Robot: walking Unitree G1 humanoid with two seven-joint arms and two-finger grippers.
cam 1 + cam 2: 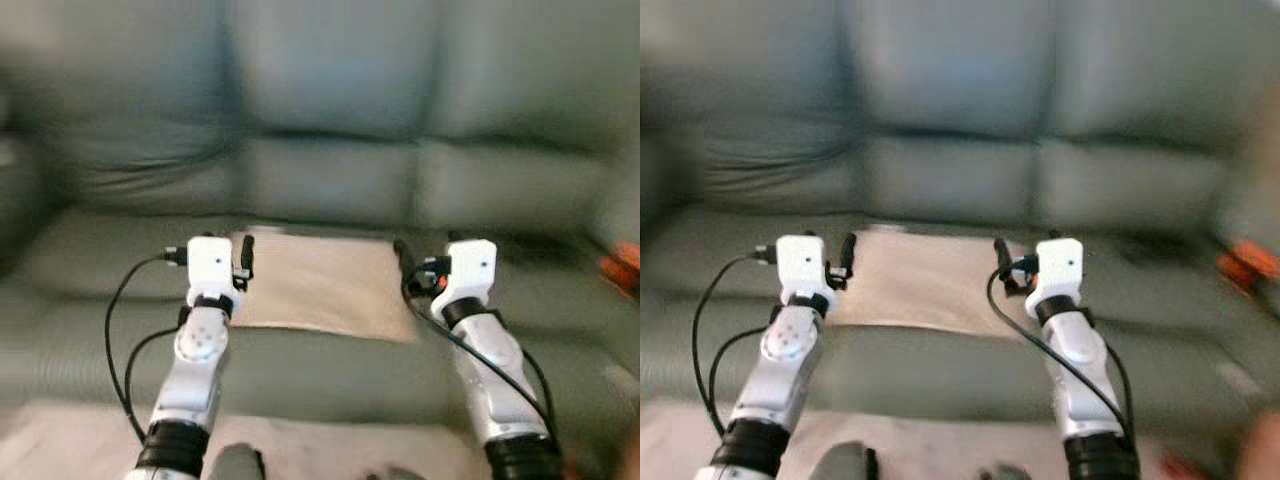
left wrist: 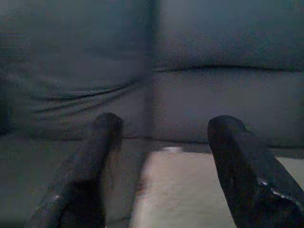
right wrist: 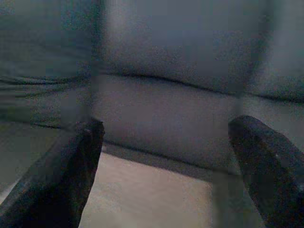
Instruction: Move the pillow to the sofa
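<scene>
Grey sofa (image 1: 330, 170); flat beige pillow (image 1: 320, 285) on seat.

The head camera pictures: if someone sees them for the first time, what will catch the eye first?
First comes the flat beige pillow, lying on the seat of the grey-green sofa and pale against it. Next come the two silver arms: the left gripper is at the pillow's left edge and the right gripper at its right edge, both open with the pillow between them. A small orange thing, too blurred to name, sits far right.
</scene>
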